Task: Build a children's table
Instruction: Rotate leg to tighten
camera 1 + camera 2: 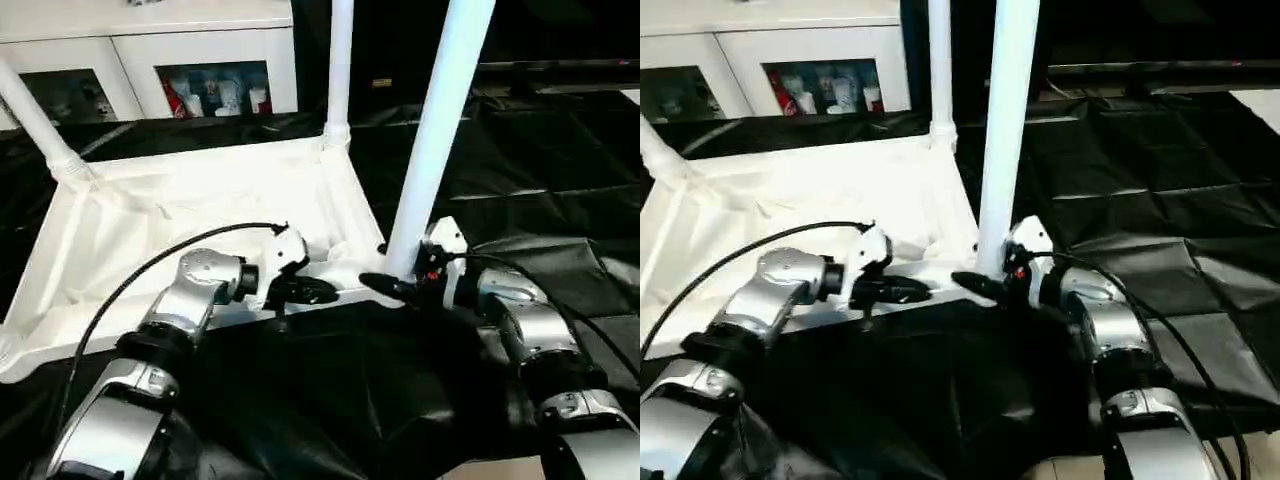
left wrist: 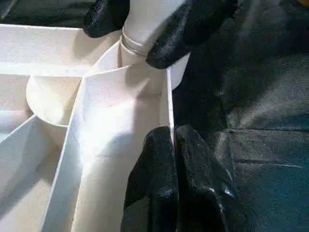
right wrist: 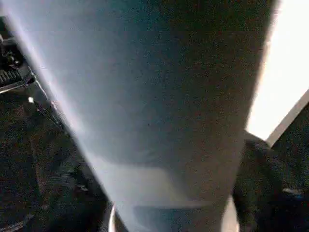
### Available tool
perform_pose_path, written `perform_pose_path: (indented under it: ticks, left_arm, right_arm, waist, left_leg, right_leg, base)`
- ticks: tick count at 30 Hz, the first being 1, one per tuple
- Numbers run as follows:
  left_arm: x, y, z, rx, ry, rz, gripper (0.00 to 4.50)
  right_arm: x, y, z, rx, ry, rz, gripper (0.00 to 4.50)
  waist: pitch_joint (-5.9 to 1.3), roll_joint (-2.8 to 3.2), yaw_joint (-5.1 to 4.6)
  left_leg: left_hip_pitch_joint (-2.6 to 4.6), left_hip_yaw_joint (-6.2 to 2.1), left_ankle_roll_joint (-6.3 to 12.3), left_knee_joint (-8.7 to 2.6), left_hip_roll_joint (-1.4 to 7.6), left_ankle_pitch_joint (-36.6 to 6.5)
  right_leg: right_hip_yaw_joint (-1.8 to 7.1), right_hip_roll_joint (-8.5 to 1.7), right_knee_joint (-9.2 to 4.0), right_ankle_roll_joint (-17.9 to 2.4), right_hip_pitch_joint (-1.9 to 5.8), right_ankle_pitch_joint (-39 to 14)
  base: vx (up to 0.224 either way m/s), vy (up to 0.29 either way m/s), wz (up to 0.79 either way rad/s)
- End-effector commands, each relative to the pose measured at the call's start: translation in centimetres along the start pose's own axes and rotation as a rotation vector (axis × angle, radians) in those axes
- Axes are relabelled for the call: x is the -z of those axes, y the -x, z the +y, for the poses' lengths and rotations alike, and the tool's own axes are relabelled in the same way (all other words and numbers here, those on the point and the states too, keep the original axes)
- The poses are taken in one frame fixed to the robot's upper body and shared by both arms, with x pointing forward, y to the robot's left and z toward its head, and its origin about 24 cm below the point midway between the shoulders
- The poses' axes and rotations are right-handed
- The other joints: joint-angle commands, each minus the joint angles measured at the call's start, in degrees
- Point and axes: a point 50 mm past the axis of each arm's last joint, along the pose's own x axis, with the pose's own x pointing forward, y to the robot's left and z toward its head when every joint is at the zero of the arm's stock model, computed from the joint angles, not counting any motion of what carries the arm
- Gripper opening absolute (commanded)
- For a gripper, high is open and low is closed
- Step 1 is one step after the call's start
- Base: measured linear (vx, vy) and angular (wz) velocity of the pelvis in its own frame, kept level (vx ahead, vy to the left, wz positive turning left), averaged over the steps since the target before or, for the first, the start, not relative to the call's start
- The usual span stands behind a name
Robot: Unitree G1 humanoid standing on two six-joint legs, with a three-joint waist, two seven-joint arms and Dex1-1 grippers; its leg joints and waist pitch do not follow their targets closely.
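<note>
The children's table (image 1: 200, 210) lies upside down on black sheeting, three legs up. The right end effector (image 1: 392, 286) clasps the base of the nearest leg (image 1: 432, 150) at its corner socket; the left end effector (image 1: 300, 292), nearly closed, pinches the thin rim beside it. If the leg sits crooked, it could bind or topple on release — the socket joint is hidden behind the black fingers, and the leg tops are cut off.

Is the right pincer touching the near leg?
Touching. In the left wrist view, the right pincer's black fingers press both sides of the leg's base at the table corner.
</note>
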Motion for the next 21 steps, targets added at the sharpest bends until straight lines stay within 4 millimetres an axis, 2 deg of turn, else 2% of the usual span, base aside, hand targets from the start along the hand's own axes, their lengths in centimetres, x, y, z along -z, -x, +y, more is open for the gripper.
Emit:
perform_pose_path:
  ticks: [1,2,3,4,5,6,7,8,9,10,11,13,15,16,18,19,20,21]
  left_arm:
    - [0.6,-0.8,-0.9,0.060,0.026,0.006,0.00]
    - [0.6,-0.9,-1.0,0.063,0.026,0.004,0.00]
    - [0.5,-1.0,-1.0,0.064,0.027,0.003,0.00]
    - [0.5,-1.0,-1.0,0.065,0.027,0.001,0.00]
    - [0.5,-1.1,-1.0,0.065,0.027,-0.001,0.00]
    - [0.4,-1.1,-1.0,0.065,0.028,-0.002,0.00]
    - [0.4,-1.2,-1.0,0.062,0.030,-0.005,0.00]
    - [0.4,-1.3,-1.0,0.059,0.032,-0.006,0.00]
    - [0.4,-1.4,-1.0,0.056,0.033,-0.008,0.00]
    - [0.3,-1.6,-0.9,0.037,0.038,-0.012,0.00]
    - [0.2,-1.9,-0.6,0.004,0.045,-0.018,0.00]
    - [0.0,-2.5,-0.2,-0.063,0.052,-0.025,0.00]
    - [-0.3,-3.0,0.2,-0.122,0.059,-0.029,0.00]
    - [-0.5,-3.3,0.4,-0.153,0.060,-0.030,0.00]
    - [-1.0,-4.1,0.9,-0.235,0.071,-0.037,0.00]
    - [-1.1,-4.3,1.0,-0.246,0.073,-0.038,0.00]
    - [-1.4,-4.9,1.3,-0.302,0.083,-0.041,0.00]
    - [-1.7,-5.4,1.4,-0.341,0.094,-0.045,0.00]
  right_arm:
    - [0.3,-0.8,0.6,-0.049,-0.016,0.021,3.06]
    - [0.3,-0.8,0.6,-0.051,-0.017,0.020,2.91]
    - [0.4,-0.8,0.7,-0.053,-0.018,0.019,2.82]
    - [0.5,-0.8,0.8,-0.054,-0.023,0.017,2.81]
    - [0.6,-0.8,0.9,-0.055,-0.028,0.015,2.74]
    - [0.6,-0.8,0.9,-0.055,-0.029,0.014,2.63]
    - [0.8,-0.8,1.0,-0.052,-0.032,0.015,2.63]
    - [1.0,-0.8,1.1,-0.042,-0.032,0.017,2.56]
    - [1.2,-0.9,1.1,-0.012,-0.036,0.018,2.55]
    - [1.4,-0.9,1.1,0.009,-0.039,0.018,2.55]
    - [1.7,-0.9,1.0,0.060,-0.046,0.016,2.55]
    - [2.1,-1.1,0.9,0.134,-0.058,0.011,2.54]
    - [2.6,-1.3,0.7,0.238,-0.083,0.010,2.52]
    - [2.9,-1.4,0.7,0.290,-0.102,0.008,2.52]
    - [3.5,-1.7,0.3,0.439,-0.157,0.000,2.52]
    - [3.6,-1.7,0.3,0.463,-0.167,-0.001,2.52]
    - [4.0,-1.9,0.1,0.572,-0.210,-0.001,2.52]
    - [4.4,-2.1,0.0,0.658,-0.247,0.003,2.52]
  waist:
    - [-3.80,-0.73,0.38]
    - [-3.84,-0.43,0.46]
    - [-3.84,-0.64,0.38]
    - [-3.89,-0.39,0.45]
    - [-3.86,-0.50,0.40]
    - [-3.74,-0.04,0.28]
    - [-3.77,-0.19,0.29]
    - [-3.81,-0.06,0.38]
    - [-3.76,0.65,0.47]
    - [-3.79,0.38,0.31]
    - [-3.79,0.57,0.28]
    - [-3.57,0.69,0.15]
    - [-3.45,0.39,0.09]
    - [-3.32,0.61,0.15]
    - [-3.09,0.41,-0.11]
    - [-2.94,0.56,-0.20]
    - [-2.95,0.45,-0.27]
    - [-2.87,0.37,-0.35]
  left_leg:
    - [0.94,-1.48,6.87,-3.18,3.83,-7.75]
    - [0.90,-1.54,7.28,-3.06,3.77,-6.97]
    - [0.88,-1.50,7.62,-3.03,3.76,-6.71]
    - [0.91,-1.54,7.65,-3.00,3.77,-6.61]
    - [0.98,-1.50,7.66,-3.02,3.81,-6.91]
    - [1.01,-1.48,7.37,-3.08,3.73,-7.77]
    - [0.99,-1.52,7.20,-3.06,3.74,-7.93]
    - [1.03,-1.58,6.99,-3.09,3.80,-8.07]
    - [1.11,-1.63,6.73,-3.11,3.83,-8.41]
    - [1.17,-1.63,6.33,-3.19,3.85,-8.83]
    - [1.20,-1.63,5.91,-3.20,3.83,-9.33]
    - [1.38,-1.56,4.87,-3.42,3.71,-11.53]
    - [1.50,-1.63,3.57,-3.63,3.64,-13.35]
    - [1.59,-1.70,3.01,-3.76,3.62,-14.47]
    - [1.82,-1.87,1.79,-4.06,3.47,-17.41]
    - [1.94,-1.91,1.34,-4.17,3.50,-17.92]
    - [2.32,-2.10,0.33,-4.31,3.59,-18.70]
    - [2.50,-1.99,0.26,-4.34,3.39,-19.41]
  right_leg:
    - [2.54,-4.16,-2.52,-17.02,3.05,-3.74]
    - [2.50,-4.20,-2.33,-17.31,3.10,-2.42]
    - [2.45,-4.15,-2.35,-17.44,3.14,-1.82]
    - [2.43,-4.18,-2.30,-17.54,3.16,-1.67]
    - [2.41,-4.09,-2.37,-17.61,3.08,-1.85]
    - [2.39,-3.97,-2.61,-17.58,3.02,-2.29]
    - [2.39,-4.00,-2.52,-17.61,3.12,-2.29]
    - [2.41,-4.06,-2.48,-17.64,3.15,-2.29]
    - [2.41,-4.07,-2.51,-17.63,3.05,-2.38]
    - [2.40,-3.92,-2.50,-17.65,3.07,-2.06]
    - [2.40,-3.91,-2.51,-17.73,3.06,-2.05]
    - [2.43,-3.89,-3.08,-17.19,2.93,-4.88]
    - [2.47,-4.03,-3.51,-16.33,3.04,-8.98]
    - [2.52,-4.16,-3.87,-15.53,2.95,-12.00]
    - [2.58,-4.36,-4.72,-13.15,2.86,-19.10]
    - [2.69,-4.40,-4.89,-12.58,2.63,-20.62]
    - [2.78,-4.46,-5.15,-11.76,2.38,-22.78]
    - [2.74,-4.29,-5.37,-11.45,2.19,-23.83]
  base:
    - [0.000,0.000,0.00]
    - [0.000,0.000,0.00]
    - [0.000,0.000,0.00]
    - [0.000,0.000,0.00]
    - [0.000,0.000,0.00]
    - [0.000,0.000,0.00]
    - [0.000,0.000,0.00]
    - [0.000,0.000,0.00]
    - [0.000,0.000,0.00]
    - [0.000,0.000,0.00]
    - [0.000,0.000,0.00]
    - [0.000,0.000,0.00]
    - [0.000,0.000,0.00]
    - [0.000,0.000,0.00]
    - [0.000,0.000,0.00]
    - [0.000,0.000,0.00]
    - [0.000,0.000,0.00]
    - [0.000,0.000,0.00]
